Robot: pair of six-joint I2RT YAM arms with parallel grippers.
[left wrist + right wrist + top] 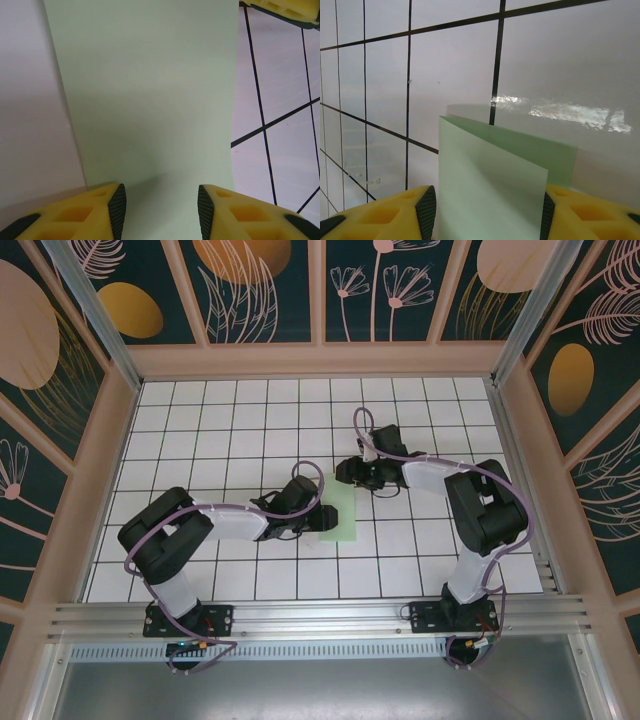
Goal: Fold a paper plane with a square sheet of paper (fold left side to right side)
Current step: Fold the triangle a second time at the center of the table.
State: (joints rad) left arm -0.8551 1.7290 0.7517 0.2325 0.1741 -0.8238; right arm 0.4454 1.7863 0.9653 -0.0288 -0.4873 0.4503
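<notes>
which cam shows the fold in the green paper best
The right wrist view: the square sheet of paper sits close up, doubled over, its two layers visibly parted. The left wrist view shows one flat green face; the top external view, a small, partly covered green patch.

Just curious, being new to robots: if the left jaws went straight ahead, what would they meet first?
The pale green sheet of paper: it lies between the jaws of the left gripper and stretches ahead; depth is hard to judge.

Walled counter [250, 420]
White tiles with black grid lines; dark teal walls [265, 290] printed with pink plants, gold ovals; pale wood frame [320, 360].
</notes>
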